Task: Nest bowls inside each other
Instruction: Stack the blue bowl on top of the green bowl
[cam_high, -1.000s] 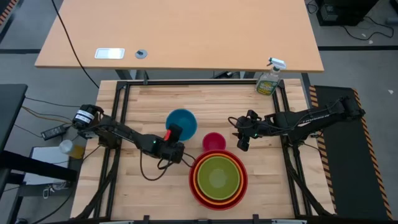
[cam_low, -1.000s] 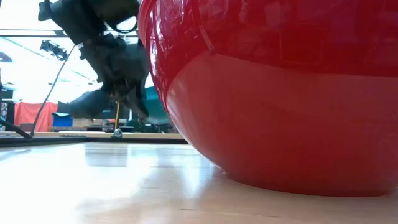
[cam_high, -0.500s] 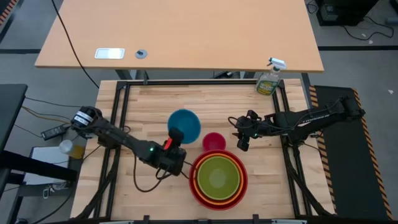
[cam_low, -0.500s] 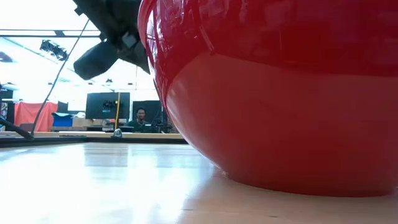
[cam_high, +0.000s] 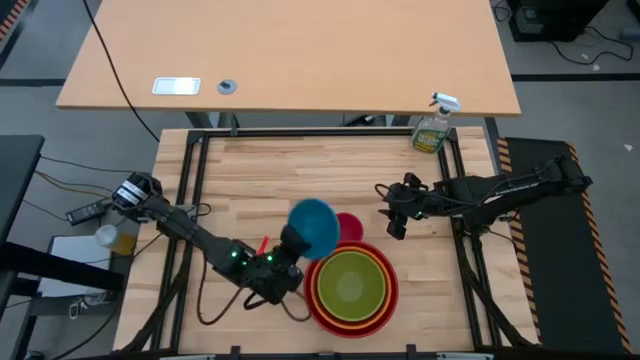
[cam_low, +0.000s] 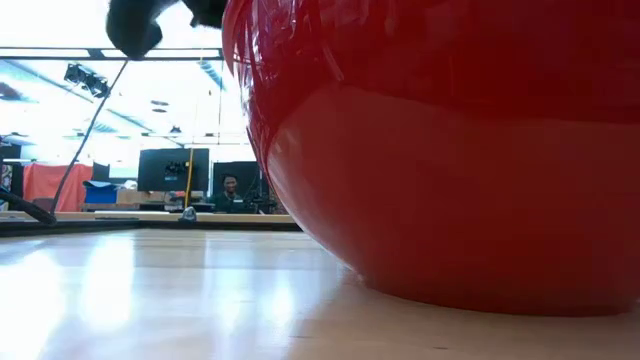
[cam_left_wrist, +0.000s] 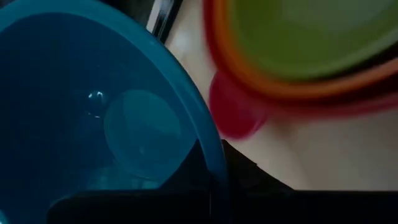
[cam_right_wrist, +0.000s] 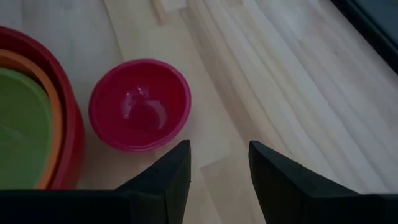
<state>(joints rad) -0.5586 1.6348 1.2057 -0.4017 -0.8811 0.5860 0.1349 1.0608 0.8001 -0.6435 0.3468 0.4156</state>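
The blue bowl (cam_high: 315, 222) hangs tilted above the table, just left of the stack, with my left gripper (cam_high: 293, 242) shut on its near rim. The stack stands on the table: the red bowl (cam_high: 311, 300) holds the orange bowl (cam_high: 322, 268), which holds the olive-green bowl (cam_high: 350, 283). The small magenta bowl (cam_right_wrist: 140, 112) rests on its base on the wood behind the stack, partly hidden by the blue bowl in the high view. My right gripper (cam_high: 395, 218) hovers open to the right of the magenta bowl, nothing between its fingers. My left gripper pinches the blue bowl's rim (cam_left_wrist: 213, 155), one finger inside the bowl and one outside against its wall. The fingers come slanting from the table's near left. The bowl is lifted clear of the table and tilted, its opening facing up and toward the gripper.
A green spray bottle (cam_high: 432, 130) stands at the far right corner of the work surface. The black frame rails (cam_high: 196, 170) run along the left and right sides. In the low view the red bowl (cam_low: 450, 160) fills most of the picture. Bare wood lies to the far left.
My left gripper has risen and swung toward the table's right and near edge, toward the stack, carrying the blue bowl with it. The bowl now hangs higher, beside the stack's left rim and over part of the magenta bowl.
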